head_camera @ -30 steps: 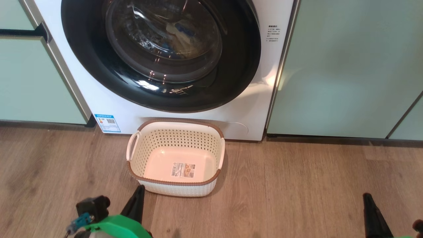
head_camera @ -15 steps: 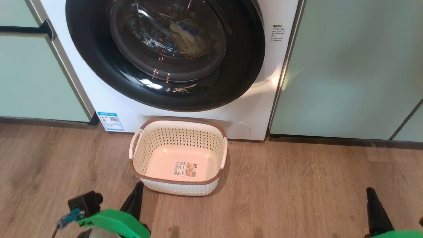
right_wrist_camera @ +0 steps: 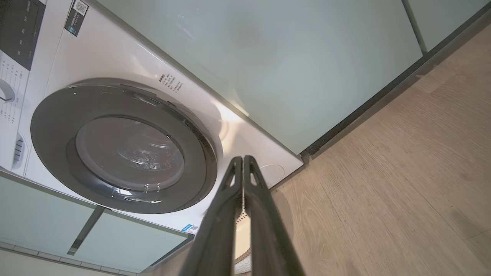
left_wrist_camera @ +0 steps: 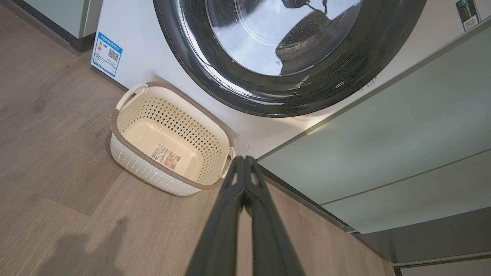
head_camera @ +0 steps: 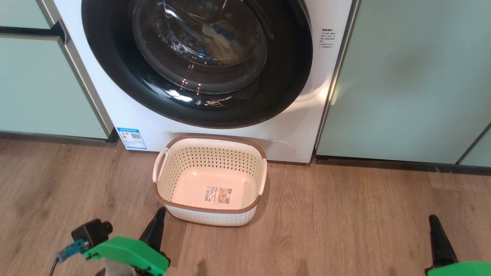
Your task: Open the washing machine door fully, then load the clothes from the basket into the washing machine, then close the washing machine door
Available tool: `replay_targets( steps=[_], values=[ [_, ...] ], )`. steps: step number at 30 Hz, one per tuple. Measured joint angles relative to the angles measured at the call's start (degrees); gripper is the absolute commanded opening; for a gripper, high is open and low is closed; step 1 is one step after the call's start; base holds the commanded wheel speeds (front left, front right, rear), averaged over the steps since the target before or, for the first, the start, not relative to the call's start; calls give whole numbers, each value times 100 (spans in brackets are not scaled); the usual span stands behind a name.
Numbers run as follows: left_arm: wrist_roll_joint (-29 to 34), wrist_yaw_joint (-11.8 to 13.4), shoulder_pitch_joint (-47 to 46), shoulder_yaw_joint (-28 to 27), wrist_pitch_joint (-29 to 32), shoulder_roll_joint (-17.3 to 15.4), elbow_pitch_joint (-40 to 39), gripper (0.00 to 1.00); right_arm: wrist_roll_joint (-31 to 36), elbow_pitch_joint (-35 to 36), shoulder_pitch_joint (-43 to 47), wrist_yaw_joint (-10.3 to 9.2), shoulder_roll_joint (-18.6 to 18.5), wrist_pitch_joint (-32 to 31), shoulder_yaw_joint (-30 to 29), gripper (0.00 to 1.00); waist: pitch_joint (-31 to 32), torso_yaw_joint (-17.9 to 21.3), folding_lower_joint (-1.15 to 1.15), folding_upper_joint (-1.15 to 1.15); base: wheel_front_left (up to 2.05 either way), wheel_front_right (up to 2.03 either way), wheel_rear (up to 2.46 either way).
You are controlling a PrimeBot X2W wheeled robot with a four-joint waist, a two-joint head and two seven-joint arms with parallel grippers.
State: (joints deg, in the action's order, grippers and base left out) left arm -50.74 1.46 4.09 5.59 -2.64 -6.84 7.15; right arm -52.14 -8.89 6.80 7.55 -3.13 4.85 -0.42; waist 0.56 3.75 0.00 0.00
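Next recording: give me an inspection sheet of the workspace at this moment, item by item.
Surface: wooden floor, planked.
Job's things: washing machine door shut against the washing machine; basket empty, on the floor before the machine; clothes, pale yellow and blue, seen through the door glass.
Clutter: nothing seen.
Grippers: left gripper shut, low, just short of the basket's near wall; right gripper shut, well off to the basket's right; neither holds anything.
Cables: short lead with blue plug at the left wrist.
Surroundings: pale green cabinet panels on both sides.
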Motion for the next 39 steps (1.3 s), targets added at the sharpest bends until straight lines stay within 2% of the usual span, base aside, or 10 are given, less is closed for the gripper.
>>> replay_targets(
  steps=[39],
  values=[
    [-2381,-467,-375,-427,409,169,476,0,-2341,-359,-541,0,-11,-488,-258,0,-42,-212,0,0,0,0,0]
  ],
)
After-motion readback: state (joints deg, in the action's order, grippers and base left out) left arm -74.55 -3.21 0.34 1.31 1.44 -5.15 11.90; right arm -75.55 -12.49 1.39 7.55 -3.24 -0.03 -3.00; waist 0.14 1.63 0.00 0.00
